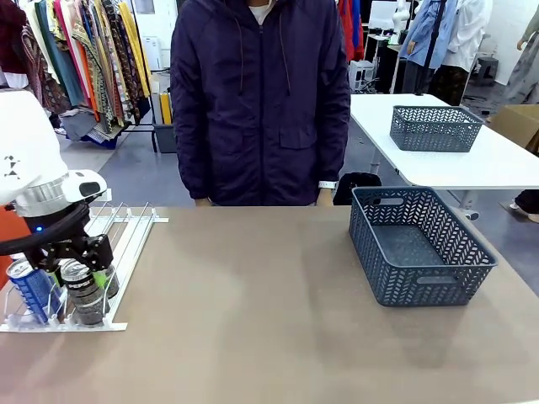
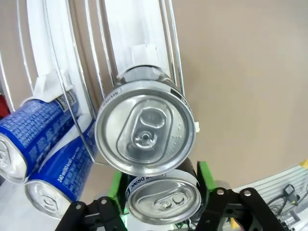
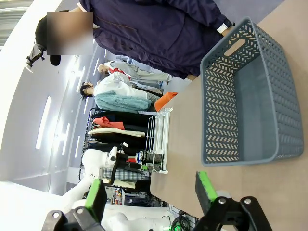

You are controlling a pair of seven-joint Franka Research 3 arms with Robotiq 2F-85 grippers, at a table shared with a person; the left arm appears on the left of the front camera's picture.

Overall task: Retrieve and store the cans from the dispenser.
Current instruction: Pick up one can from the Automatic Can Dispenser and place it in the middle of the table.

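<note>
Bright smooth metal on tops of the cans [image 2: 145, 134]; glossy blue print on some sides. Smooth white plastic and shiny wire in the dispenser [image 2: 137, 24]. Matt brown tabletop [image 1: 253, 320] under it; matt plastic mesh basket [image 1: 421, 290] well apart from the dispenser.

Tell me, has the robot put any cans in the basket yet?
Nothing is stored yet: the basket holds no cans. In hand: the left end effector is closed around the front black can, still in the rack. Left: lifting it, then the other black can and the blue cans.
</note>
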